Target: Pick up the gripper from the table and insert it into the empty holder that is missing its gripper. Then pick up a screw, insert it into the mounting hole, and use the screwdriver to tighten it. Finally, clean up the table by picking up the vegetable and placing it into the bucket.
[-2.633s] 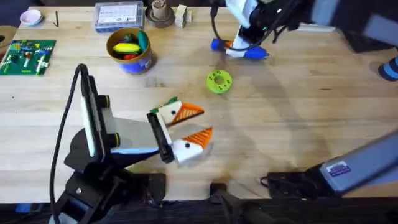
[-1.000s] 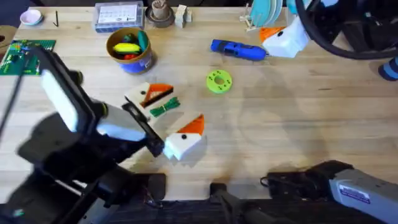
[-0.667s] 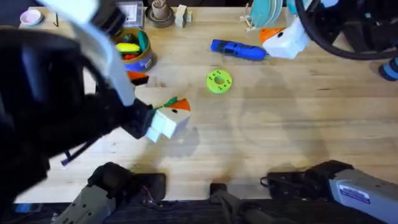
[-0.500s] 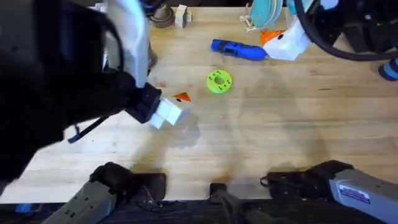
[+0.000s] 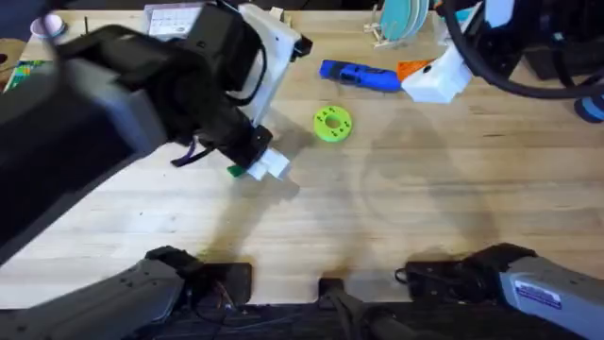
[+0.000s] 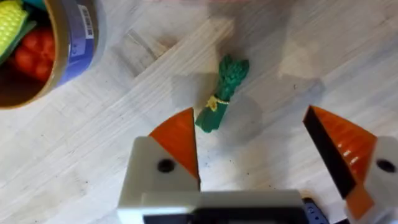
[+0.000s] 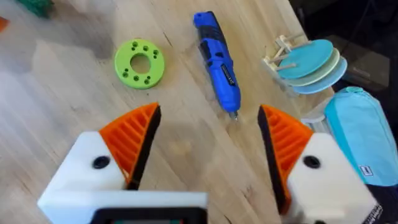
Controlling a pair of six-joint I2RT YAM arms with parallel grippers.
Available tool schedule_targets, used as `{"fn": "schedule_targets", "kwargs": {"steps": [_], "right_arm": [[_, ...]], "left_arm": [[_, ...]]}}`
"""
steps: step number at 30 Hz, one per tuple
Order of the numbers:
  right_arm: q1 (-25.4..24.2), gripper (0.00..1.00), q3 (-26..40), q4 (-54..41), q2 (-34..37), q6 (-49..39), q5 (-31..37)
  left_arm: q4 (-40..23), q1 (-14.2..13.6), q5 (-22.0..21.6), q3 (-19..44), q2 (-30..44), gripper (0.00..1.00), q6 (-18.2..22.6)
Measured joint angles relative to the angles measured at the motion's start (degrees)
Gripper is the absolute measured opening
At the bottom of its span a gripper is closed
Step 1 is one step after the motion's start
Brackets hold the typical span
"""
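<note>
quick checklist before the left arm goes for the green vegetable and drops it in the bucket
1. Left pincer open: ok, orange pads spread wide apart.
2. Vegetable free to grab: ok, it lies flat on bare table wood beyond the pads, nothing touching it.
3. Pincer lined up with it: not ok, the vegetable sits nearer one pad than the middle of the gap.
4. Bucket within view and upright: ok, beside the vegetable, already holding toy food.
5. Right pincer out of the way: ok, open above the screwdriver, well away.

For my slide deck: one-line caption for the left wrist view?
Open left gripper hovers above the green vegetable lying on the table, bucket nearby.
</note>
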Motion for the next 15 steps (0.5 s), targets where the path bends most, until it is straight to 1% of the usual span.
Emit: {"fn": "schedule_targets", "kwargs": {"steps": [7,11,15], "right_arm": [[0.0,0.978,0.0,0.0,0.0,-0.3,0.1],[0.0,0.978,0.0,0.0,0.0,-0.4,2.4],[0.0,0.978,0.0,0.0,0.0,-0.5,4.4]], "left_arm": [[4.2,0.0,-1.3,0.0,14.5,0.992,0.1],[4.2,0.0,-1.0,0.1,21.1,0.993,0.3],[4.1,0.1,-0.5,1.3,22.4,0.996,0.9]]}}
